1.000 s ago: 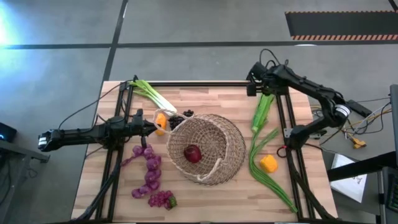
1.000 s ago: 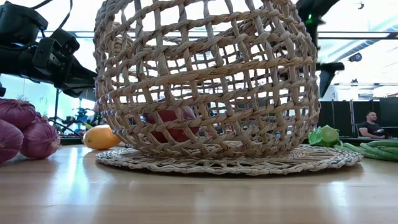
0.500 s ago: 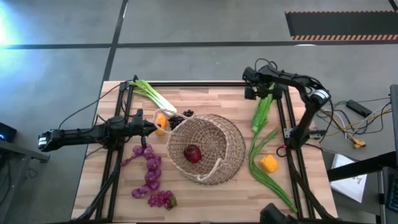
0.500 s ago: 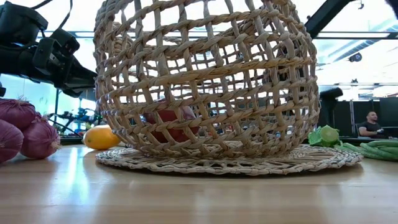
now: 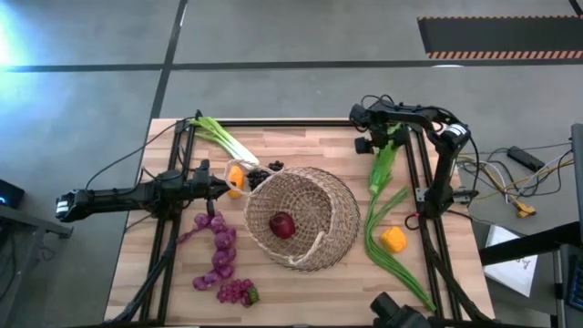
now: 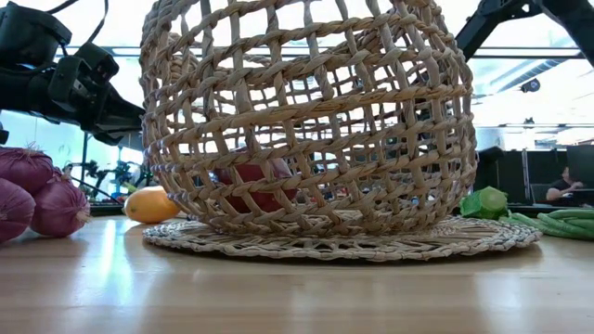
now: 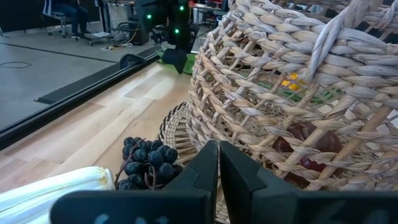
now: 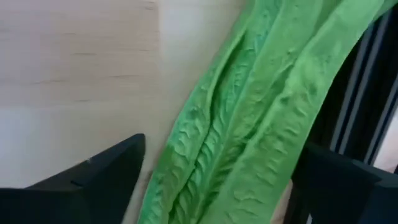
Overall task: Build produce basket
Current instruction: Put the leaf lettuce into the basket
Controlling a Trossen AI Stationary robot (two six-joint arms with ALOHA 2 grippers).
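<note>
The tan wicker basket (image 5: 302, 217) stands mid-table on its flat woven base, with the red apple (image 5: 281, 224) inside. My left gripper (image 5: 224, 188) is shut and level beside the basket's left wall (image 7: 267, 106), next to an orange piece (image 5: 235, 178) and the dark grapes (image 7: 146, 163). The leek (image 5: 223, 138) lies on the table beyond them. My right gripper (image 8: 217, 186) is open above the far end of a crinkled green leaf (image 8: 249, 124), with one finger on either side of it. Purple (image 5: 217, 246) and pink-red (image 5: 237, 292) bunches lie near-left.
Long green leaves (image 5: 390, 251) and a second orange piece (image 5: 393, 240) lie right of the basket. Black frame rails (image 5: 428, 210) run along both table sides. Bare wood shows at the far middle and the near edge. A person (image 6: 564, 184) sits in the room behind.
My right arm has folded in toward the table. Its gripper has shifted a little toward the table's left and near side, coming over the far end of the green leaf. The left arm, basket and produce have kept still.
</note>
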